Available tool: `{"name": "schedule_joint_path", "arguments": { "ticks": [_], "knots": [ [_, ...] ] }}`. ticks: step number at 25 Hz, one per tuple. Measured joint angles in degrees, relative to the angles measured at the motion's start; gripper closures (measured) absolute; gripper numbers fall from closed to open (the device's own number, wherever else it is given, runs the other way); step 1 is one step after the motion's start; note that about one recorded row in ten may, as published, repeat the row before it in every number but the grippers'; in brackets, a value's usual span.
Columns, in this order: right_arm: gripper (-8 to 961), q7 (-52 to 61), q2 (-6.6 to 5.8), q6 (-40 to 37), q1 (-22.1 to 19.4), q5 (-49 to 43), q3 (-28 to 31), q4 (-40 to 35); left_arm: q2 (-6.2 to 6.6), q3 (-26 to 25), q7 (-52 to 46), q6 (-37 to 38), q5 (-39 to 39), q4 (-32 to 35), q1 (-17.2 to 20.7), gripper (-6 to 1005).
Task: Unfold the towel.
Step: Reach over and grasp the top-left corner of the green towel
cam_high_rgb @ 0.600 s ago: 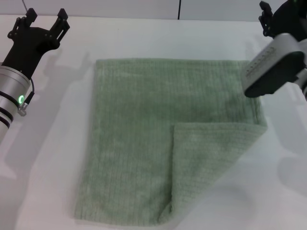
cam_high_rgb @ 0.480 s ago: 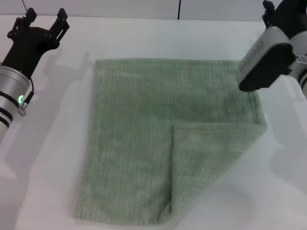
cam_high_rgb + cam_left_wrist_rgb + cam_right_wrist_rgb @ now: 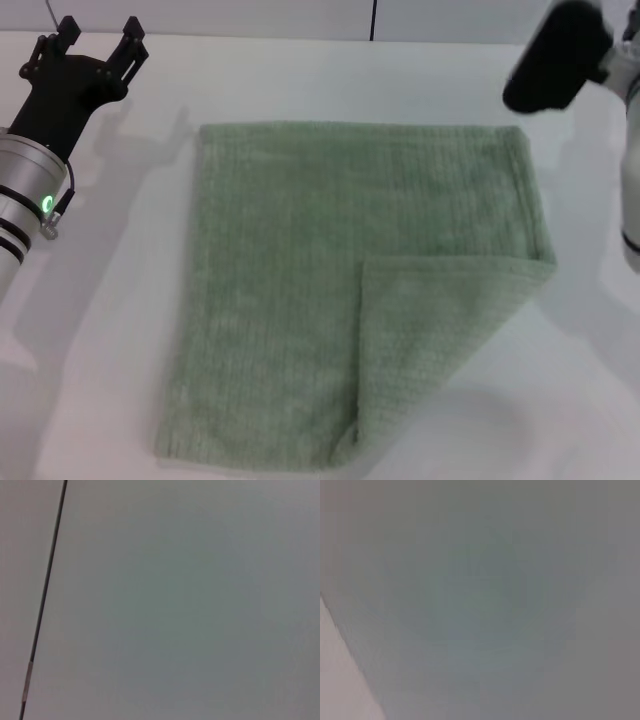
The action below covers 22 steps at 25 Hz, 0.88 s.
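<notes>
The pale sage-green towel [image 3: 290, 270] lies flat on the white table [image 3: 120, 330] in the head view. Its near right corner is folded over onto it as a triangular flap [image 3: 430, 330]. My left gripper [image 3: 95, 38] is open and empty, over the table's far left, apart from the towel's far left corner. Only a dark part and a pale grey part of my right arm [image 3: 555, 55] show, raised at the far right beyond the towel's far right corner; its fingers are out of view. Both wrist views show only plain pale surface, with no towel.
A dark vertical seam [image 3: 374, 20] runs down the wall behind the table's far edge. A thin dark line [image 3: 47, 585] crosses the left wrist view. Bare white tabletop surrounds the towel on the left, right and far sides.
My right arm has swung away toward the far right, off the towel's right edge. The towel and my left arm have not moved.
</notes>
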Motion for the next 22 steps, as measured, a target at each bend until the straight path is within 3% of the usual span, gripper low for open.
{"name": "schedule_joint_path", "arguments": {
  "ticks": [2, 3, 7, 9, 15, 22],
  "knots": [
    [368, -3.14, -0.03, 5.92, 4.96, 13.04, 0.14, 1.70, -0.02, 0.05, 0.00, -0.18, 0.00, 0.00, -0.10, 174],
    [368, -3.14, -0.03, 5.92, 4.96, 13.04, 0.14, 1.70, -0.02, 0.05, 0.00, -0.18, 0.00, 0.00, -0.10, 174],
    [368, -4.85, -0.05, 9.64, 12.16, 28.72, 1.08, 7.77, -0.02, 0.06, -0.02, -0.22, 0.00, -0.02, -0.13, 174],
    [368, -4.61, -0.11, 9.30, 12.68, 30.55, 1.74, 7.77, -0.02, 0.05, -0.06, -0.22, 0.00, -0.03, -0.13, 174],
    [368, -2.36, -0.24, -3.21, 11.68, 36.95, 11.13, 4.69, -0.01, 0.04, -0.08, -0.22, 0.05, 0.02, -0.06, 174],
    [368, 6.21, -0.29, -18.25, 10.88, 40.48, 13.44, 5.07, 0.16, -0.47, -0.02, -0.06, 0.00, 0.35, -0.04, 174]
  ]
}}
